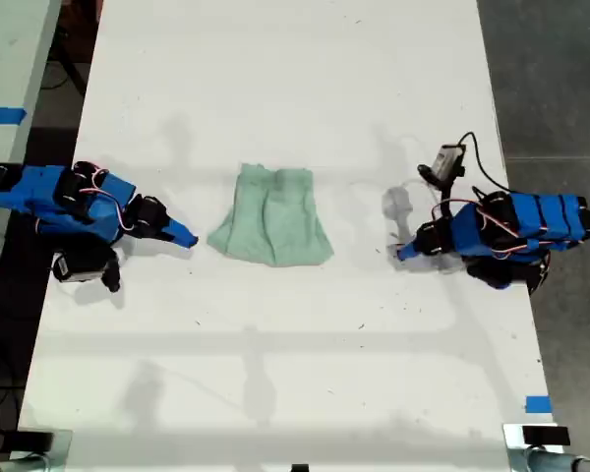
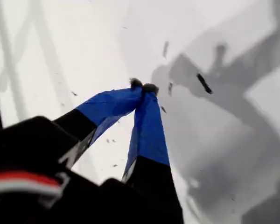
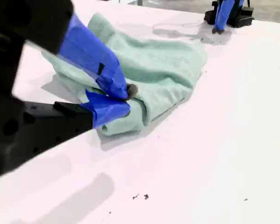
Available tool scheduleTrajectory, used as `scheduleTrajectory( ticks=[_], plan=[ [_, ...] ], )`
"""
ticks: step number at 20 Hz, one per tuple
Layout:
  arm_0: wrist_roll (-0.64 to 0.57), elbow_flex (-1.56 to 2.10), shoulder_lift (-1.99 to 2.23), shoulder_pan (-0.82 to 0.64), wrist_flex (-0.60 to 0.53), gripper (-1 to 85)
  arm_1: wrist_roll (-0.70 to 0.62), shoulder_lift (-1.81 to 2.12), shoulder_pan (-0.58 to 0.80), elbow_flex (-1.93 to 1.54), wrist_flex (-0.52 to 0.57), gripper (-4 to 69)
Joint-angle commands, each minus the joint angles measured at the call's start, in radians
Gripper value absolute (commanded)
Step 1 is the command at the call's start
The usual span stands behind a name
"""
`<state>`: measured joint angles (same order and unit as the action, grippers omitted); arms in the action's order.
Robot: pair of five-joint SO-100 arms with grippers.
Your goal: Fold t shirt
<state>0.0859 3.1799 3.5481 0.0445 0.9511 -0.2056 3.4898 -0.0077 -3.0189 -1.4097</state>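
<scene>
The t shirt (image 1: 272, 229) lies on the middle of the white counter (image 1: 295, 79), between the two blue arms. It is pale mint green, wrinkled and gathered into a small bundle. Its end toward the exterior view's top is narrower and its lower end is wider. In the second wrist view the t shirt (image 3: 163, 70) shows soft folds, and one edge is turned under on itself.

My second hand (image 1: 185, 236) is on the exterior view's left, just beside the edge of the shirt and pointing at it. In the second wrist view, my second hand (image 3: 126, 99) has its two blue jaws lying together, tips closed, and I see no cloth between them. The tips stand in front of the fabric there, but I cannot tell if they touch it.

My first hand (image 1: 403, 253) is on the exterior view's right, apart from the shirt, low over the bare counter. In the first wrist view, my first hand (image 2: 143, 87) is closed, its dark tips meet and it holds nothing. Grey shadows and some small dark specks are on the counter under it.

A piece of blue tape (image 1: 537, 404) sticks near the counter's lower right corner in the exterior view.
</scene>
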Motion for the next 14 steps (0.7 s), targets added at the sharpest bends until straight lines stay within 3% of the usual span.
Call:
scheduleTrajectory(
  ticks=[1, 4, 5, 14],
  plan=[
    [0.008, 0.044, 0.052, -0.046, 0.097, 7.2, -0.034, 0.018, 0.026, -0.032, -0.021, 0.0],
    [-0.140, 0.035, 0.054, -0.066, 0.100, 11.7, -0.026, 0.009, 0.015, -0.051, 0.002, 11.3],
    [-0.133, 0.032, 0.054, -0.064, 0.100, 11.7, -0.106, 0.009, 0.034, -0.067, 0.029, 18.1],
    [-0.133, 0.032, 0.054, -0.069, 0.100, 11.7, -0.095, 0.014, 0.023, -0.069, 0.034, 17.4]
  ],
)
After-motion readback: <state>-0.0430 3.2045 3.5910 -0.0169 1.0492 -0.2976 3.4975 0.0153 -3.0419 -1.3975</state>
